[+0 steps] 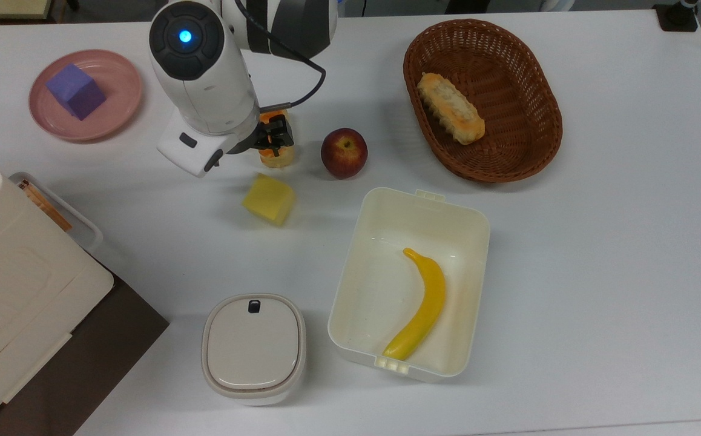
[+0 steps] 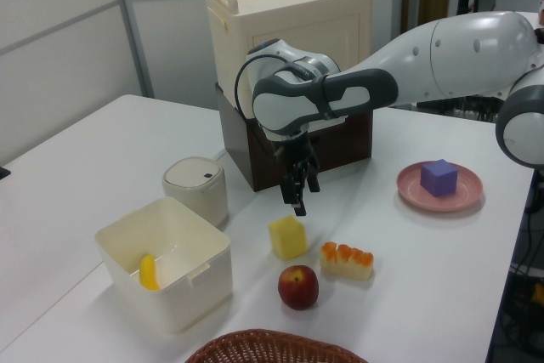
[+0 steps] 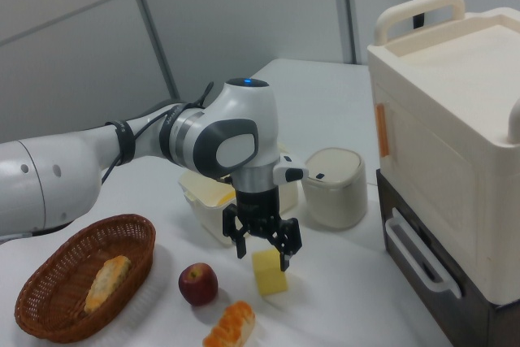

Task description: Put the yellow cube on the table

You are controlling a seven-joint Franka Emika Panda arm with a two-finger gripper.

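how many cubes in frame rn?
2. The yellow cube sits on the white table, apart from the open end effector. The purple cube is on the pink plate.

A round pink plate sits at the top view's upper left with a purple cube on it; a glazed bread roll lies beside a red apple; an oval brown wicker basket at the top view's upper right holds a second bread roll; a cream rectangular tub, open at the top, holds a yellow banana; just to the top view's left of the tub stands a small lidded cream container; a cream case with handles rests on a dark brown drawer unit.
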